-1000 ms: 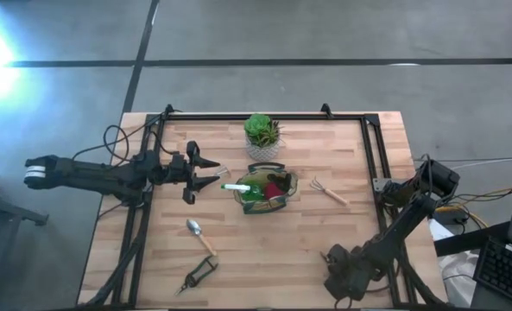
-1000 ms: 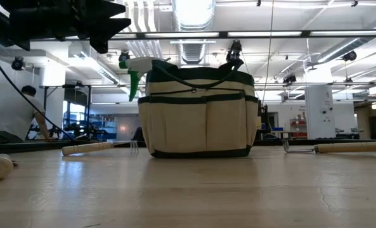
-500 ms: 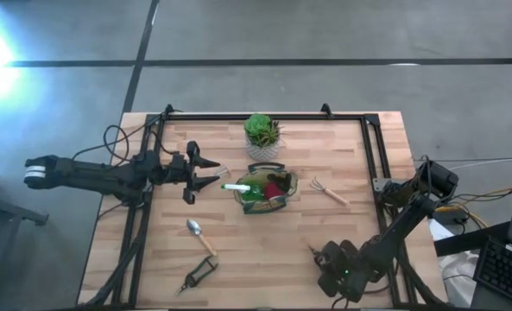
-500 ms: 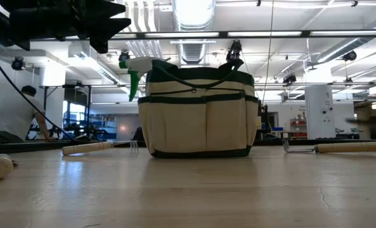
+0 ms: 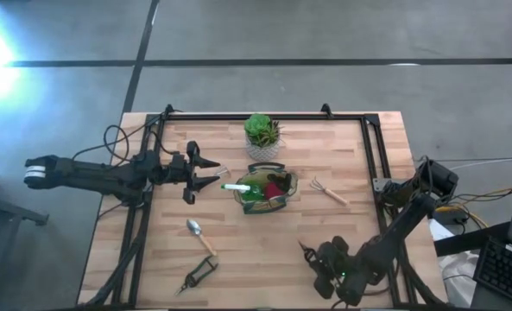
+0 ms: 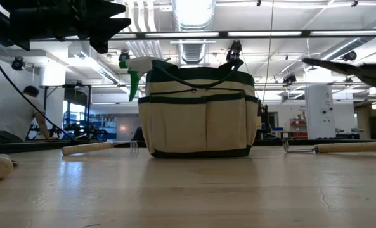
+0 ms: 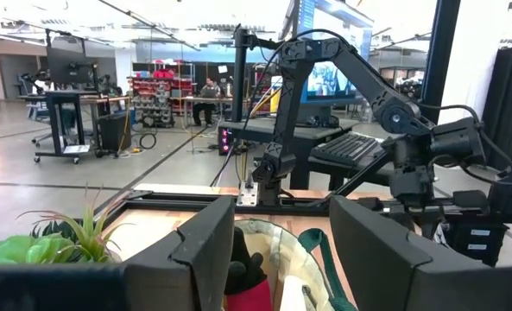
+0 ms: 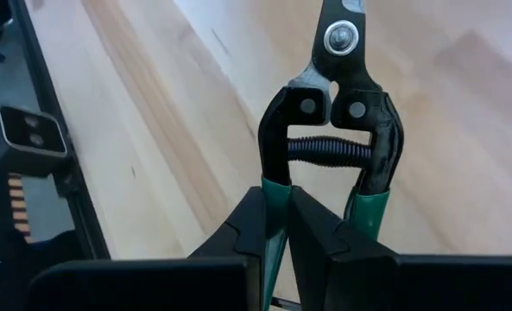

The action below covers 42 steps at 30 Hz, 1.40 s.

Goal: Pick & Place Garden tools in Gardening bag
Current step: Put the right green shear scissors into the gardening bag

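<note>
**Right gripper carries pruners toward the gardening bag; left gripper waits spread beside it.**

The right gripper, pinching one green handle of the pruners, has moved over the last second from the tabletop's near right corner inward, lifted clear of the wood. The gardening bag stands well ahead of it, already holding a spray bottle. The left gripper, fingers spread and empty, has stayed just beside the bag. A trowel, rake fork and second pruners remain outside; delivery appears underway.

Pruner in right hand
</note>
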Tool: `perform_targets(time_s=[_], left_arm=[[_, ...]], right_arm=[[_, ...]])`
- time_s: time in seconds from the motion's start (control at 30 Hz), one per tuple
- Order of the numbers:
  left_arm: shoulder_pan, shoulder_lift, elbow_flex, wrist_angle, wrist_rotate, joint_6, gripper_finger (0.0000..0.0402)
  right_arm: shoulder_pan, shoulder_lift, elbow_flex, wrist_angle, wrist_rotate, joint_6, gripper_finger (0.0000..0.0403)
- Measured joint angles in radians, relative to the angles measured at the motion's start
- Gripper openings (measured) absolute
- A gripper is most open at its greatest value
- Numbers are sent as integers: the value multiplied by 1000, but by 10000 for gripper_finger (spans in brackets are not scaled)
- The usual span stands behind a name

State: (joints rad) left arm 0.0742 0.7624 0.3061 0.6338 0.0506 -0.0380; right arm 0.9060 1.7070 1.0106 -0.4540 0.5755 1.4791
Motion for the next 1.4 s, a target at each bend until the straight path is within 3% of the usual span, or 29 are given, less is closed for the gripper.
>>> perform_targets(time_s=[0.33,0.83,1.4], left_arm=[[0,0,0,-1,0,0,195],[0,0,0,-7,0,0,195],[0,0,0,-24,0,0,195]], right_arm=[[-52,-122,10,-17,80,-161,19],[-120,-402,16,55,228,-552,19],[-190,-447,16,76,247,-684,19]])
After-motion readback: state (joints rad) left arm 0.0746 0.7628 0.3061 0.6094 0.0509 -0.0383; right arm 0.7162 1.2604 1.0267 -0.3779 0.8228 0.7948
